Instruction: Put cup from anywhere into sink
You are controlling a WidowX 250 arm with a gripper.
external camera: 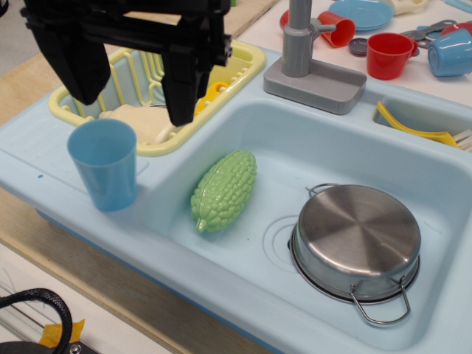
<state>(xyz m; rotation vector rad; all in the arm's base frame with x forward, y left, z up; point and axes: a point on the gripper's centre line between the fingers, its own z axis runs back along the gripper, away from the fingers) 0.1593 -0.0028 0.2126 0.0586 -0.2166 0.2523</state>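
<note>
On the sink's left ledge: cup (104, 163), upright, untouched. Gripper (129, 92) above it, spread wide, holding nothing. You lower straight so the fingers straddle the cup's walls, then close gently; tapered plastic probably slips. Sink (295, 140) basin: gourd (224, 190), upturned steel pot (356, 240); aim for the bare patch between. Dish rack (243, 63) sits just behind; keep clear of its rim.

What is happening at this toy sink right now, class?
A black robot gripper hangs open above a blue cup, which stands upright on the sink's left ledge, not yet gripped. Inside the sink lie a green gourd and an upside-down steel pot. A yellow dish rack sits behind.
</note>
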